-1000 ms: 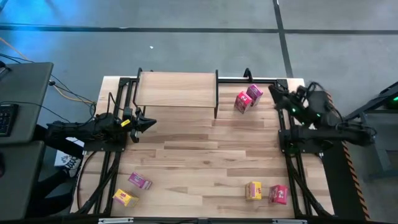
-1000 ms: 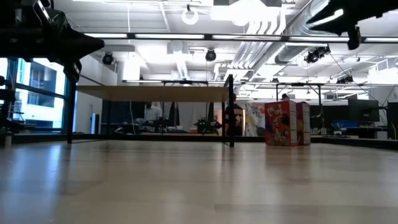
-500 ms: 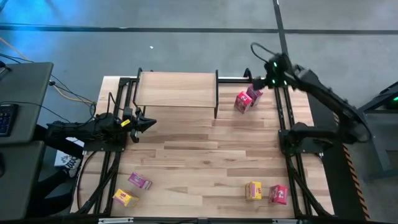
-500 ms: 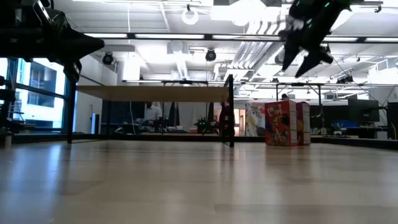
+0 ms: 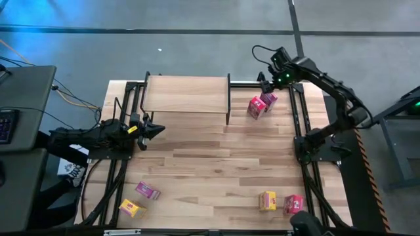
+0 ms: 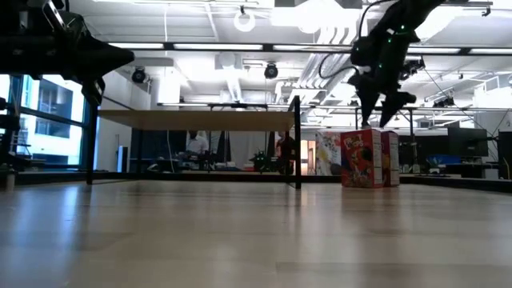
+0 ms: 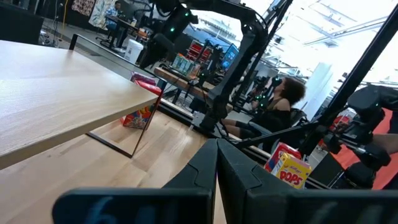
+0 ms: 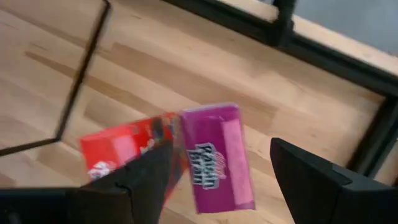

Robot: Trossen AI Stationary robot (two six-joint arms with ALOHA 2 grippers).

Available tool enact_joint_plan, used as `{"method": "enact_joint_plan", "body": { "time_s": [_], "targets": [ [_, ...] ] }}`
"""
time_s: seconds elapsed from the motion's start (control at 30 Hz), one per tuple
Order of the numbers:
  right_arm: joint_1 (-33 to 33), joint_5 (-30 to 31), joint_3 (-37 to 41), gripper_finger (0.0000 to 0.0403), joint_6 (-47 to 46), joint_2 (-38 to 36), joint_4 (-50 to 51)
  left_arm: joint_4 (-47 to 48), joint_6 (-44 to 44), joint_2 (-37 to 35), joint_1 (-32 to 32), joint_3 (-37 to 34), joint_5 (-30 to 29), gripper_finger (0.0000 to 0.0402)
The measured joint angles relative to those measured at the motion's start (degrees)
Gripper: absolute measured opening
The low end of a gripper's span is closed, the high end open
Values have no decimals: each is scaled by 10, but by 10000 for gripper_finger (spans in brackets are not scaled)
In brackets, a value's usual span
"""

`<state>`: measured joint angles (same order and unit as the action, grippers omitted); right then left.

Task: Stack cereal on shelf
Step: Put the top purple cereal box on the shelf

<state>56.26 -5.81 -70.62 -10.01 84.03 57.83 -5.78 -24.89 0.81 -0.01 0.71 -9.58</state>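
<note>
The shelf point(image 5: 187, 95) stands at the table's far edge, its plank top bare. Just to its right, a magenta cereal box point(image 5: 268, 99) and a red-pink one point(image 5: 256, 108) stand side by side on the table. My right gripper point(image 8: 221, 146) hovers open just above them. Its fingers point down on either side of the magenta box point(image 8: 214, 158) without touching it, and it also shows in the low view point(image 6: 380, 118). My left gripper point(image 5: 157, 131) waits shut, in the air near the shelf's left front corner.
Near the table's front edge lie a pink box point(image 5: 147, 191) and a yellow box point(image 5: 132, 208) at the left. A yellow box point(image 5: 267, 200) and a red-pink box point(image 5: 293, 204) stand at the right. Black frame rails point(image 5: 298, 124) run along both sides, and the middle of the tabletop is bare wood.
My right gripper has swung from over the table's right rail toward the far edge. It has tipped its fingers down and come lower, and now hangs right above the two boxes beside the shelf. The boxes have not moved.
</note>
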Motion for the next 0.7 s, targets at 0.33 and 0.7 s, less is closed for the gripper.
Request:
{"method": "enact_joint_plan", "body": {
  "time_s": [0.33, 0.7],
  "targets": [
    [-2, 1, 21, 259, 15, -1, -7, 0, 0, 0, 0, 0, 0, 3],
    [-24, -7, 21, 259, 30, 18, -5, 0, 0, 0, 0, 0, 0, 3]
  ]
}}
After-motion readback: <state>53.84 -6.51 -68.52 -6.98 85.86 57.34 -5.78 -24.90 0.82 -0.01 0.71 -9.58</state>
